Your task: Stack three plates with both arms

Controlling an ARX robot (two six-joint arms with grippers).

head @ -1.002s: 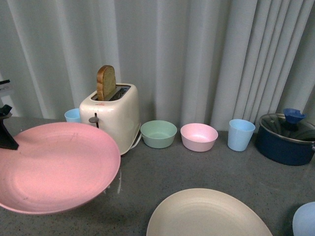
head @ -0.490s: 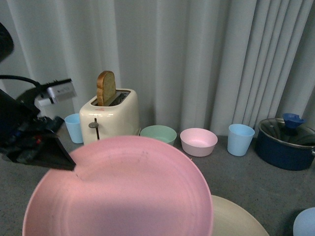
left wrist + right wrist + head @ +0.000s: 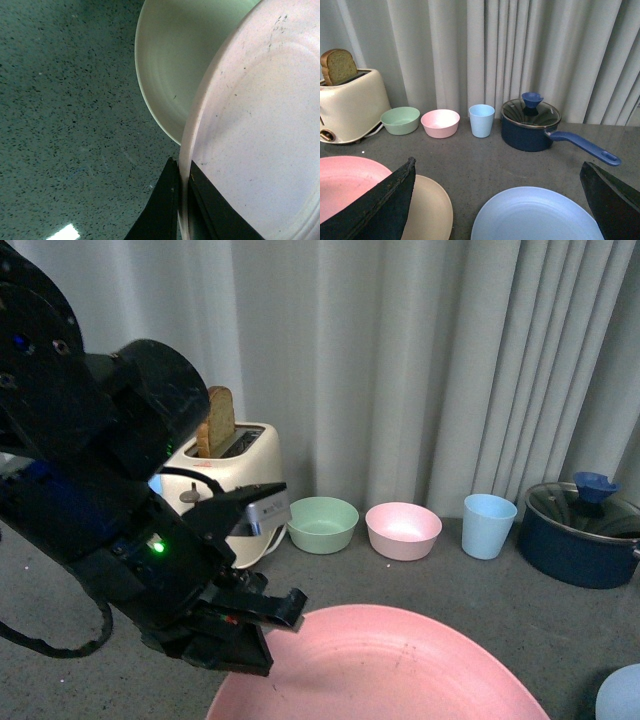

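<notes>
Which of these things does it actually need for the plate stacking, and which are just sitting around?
In the job: pink plate, gripped in the jaws of the left arm; cream plate; light blue plate.
Lying about: toaster with toast, green bowl, pink bowl, blue cup, lidded blue pot.

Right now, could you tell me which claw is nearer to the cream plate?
Left. The left claw grips the pink plate by its rim over the cream plate; the right claw hangs open over the blue plate, beside it.

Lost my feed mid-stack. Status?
Left gripper shut on pink plate rim; plate partly over cream plate. Right gripper open, above blue plate. Nothing in the way.
</notes>
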